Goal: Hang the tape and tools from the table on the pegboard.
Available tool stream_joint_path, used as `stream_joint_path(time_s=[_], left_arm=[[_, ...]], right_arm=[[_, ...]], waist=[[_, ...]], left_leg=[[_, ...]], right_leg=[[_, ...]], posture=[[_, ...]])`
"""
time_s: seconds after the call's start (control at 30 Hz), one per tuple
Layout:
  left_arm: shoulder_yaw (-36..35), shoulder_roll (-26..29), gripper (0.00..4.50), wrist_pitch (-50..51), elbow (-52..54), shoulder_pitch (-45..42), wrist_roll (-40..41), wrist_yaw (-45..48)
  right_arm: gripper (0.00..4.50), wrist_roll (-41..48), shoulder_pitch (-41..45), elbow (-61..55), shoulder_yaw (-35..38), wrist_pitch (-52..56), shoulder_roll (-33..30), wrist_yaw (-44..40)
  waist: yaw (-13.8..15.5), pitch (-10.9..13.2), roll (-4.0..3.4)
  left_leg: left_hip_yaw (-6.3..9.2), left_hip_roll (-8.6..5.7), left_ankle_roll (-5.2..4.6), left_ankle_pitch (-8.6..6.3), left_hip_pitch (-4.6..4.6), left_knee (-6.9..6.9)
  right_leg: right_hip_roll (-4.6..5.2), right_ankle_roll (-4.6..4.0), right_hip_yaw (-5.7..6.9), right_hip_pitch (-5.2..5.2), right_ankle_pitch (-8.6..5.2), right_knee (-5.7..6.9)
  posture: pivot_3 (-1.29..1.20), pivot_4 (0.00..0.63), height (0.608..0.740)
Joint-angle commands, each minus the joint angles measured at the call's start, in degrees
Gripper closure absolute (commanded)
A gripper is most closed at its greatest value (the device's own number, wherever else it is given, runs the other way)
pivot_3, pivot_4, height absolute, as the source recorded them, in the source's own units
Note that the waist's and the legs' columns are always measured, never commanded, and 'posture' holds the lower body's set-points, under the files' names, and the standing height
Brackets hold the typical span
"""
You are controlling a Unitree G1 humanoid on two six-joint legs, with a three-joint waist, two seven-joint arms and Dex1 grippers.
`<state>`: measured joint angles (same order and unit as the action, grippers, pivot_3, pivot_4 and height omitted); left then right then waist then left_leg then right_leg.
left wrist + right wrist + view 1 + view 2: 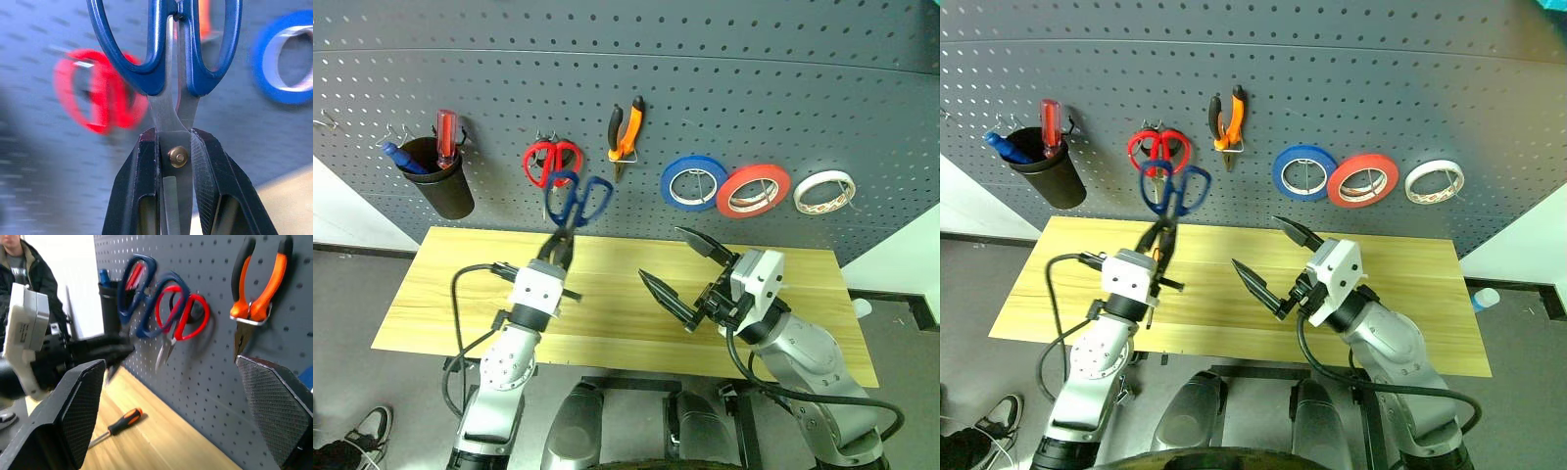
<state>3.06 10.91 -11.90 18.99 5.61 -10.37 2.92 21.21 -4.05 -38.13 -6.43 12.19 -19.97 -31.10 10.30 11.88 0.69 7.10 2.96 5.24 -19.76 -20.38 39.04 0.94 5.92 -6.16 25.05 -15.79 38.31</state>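
Observation:
My left gripper [560, 243] is shut on the blades of the dark blue-handled scissors [578, 201], just by the pivot [178, 156]. The handles point up in front of the pegboard [754, 88], close below the red-handled scissors [552, 162]. My right gripper [661, 253] is open and empty above the middle of the table [617, 313]. The red tape [754, 190] and the orange-and-black pliers [625, 137] hang on the pegboard. The slim orange-and-black screwdriver [120, 423] lies on the table near the board.
A blue roll [693, 182] and a whitish roll [824, 192] hang on either side of the red tape. A black cup [440, 181] at the board's left holds a red-handled screwdriver [445, 137]. A person [19, 264] stands beyond the table's left end.

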Motion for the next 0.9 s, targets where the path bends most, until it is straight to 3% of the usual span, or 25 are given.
stream_joint_path(time_s=[0.03,0.57,0.9], left_arm=[[-1.08,-0.57,3.93,-2.61,0.93,-1.63,-1.7,-2.14],[-3.64,-1.51,3.93,1.8,-4.95,-6.59,3.11,-1.03],[-4.19,0.19,3.93,1.34,-12.43,-11.87,6.34,3.2]], right_arm=[[0.0,1.26,0.83,-0.29,0.56,-2.38,0.88,-0.44],[0.0,-0.15,2.57,3.14,0.96,-4.59,0.37,-1.0],[0.0,-0.54,1.94,2.49,0.83,-4.07,-0.04,-0.43]], waist=[[0.12,-0.01,-0.01],[3.1,-0.84,-0.06],[3.18,-1.08,-0.11]], left_leg=[[0.0,0.0,0.0,0.0,0.01,0.0],[0.0,0.0,0.0,0.0,0.06,0.05],[0.0,0.0,0.01,0.01,0.11,0.08]], right_leg=[[0.01,0.01,0.0,-0.03,0.01,-0.02],[-0.01,0.16,0.01,-0.1,0.16,-0.08],[-0.02,0.14,0.02,-0.17,0.2,-0.07]], posture=[[0.31,0.126,0.681],[0.33,0.103,0.681],[0.32,0.109,0.681]])
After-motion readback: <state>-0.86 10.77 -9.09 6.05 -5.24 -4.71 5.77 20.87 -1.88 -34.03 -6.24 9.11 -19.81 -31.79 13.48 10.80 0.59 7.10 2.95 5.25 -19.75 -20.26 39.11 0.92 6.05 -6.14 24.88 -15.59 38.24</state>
